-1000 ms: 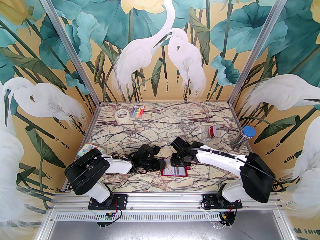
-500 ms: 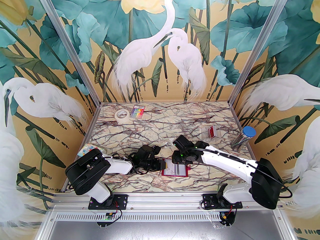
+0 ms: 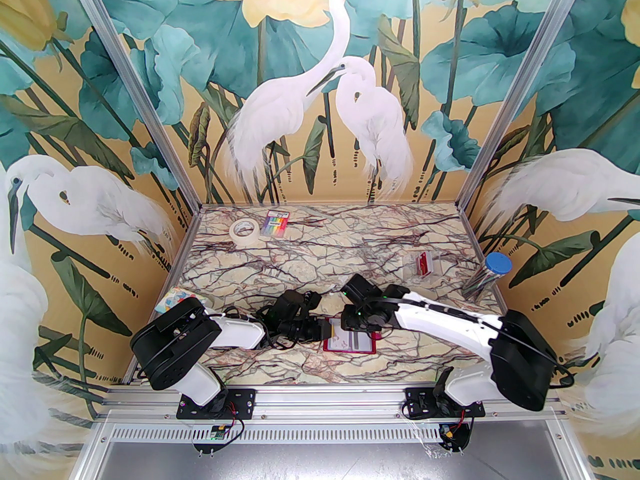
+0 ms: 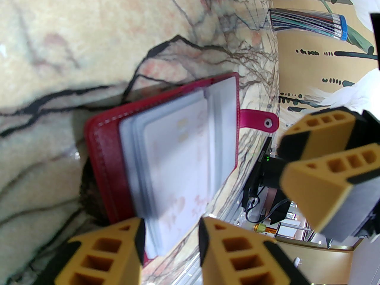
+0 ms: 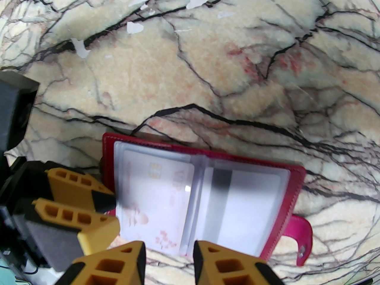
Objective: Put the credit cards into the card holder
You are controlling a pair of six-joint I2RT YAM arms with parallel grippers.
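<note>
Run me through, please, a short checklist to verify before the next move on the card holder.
1. card holder lies open, sleeves facing up: ok.
2. chip card sits inside a sleeve: ok.
3. stripe card sits inside the facing sleeve: ok.
4. right gripper is open with nothing between its fingers: ok.
5. left gripper has a firm hold on the holder's edge: cannot tell.
6. snap tab lies clear of the sleeves: ok.

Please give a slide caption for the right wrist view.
Open red card holder on the marble table, pale cards in its sleeves, the left gripper and right gripper close beside it.
</note>
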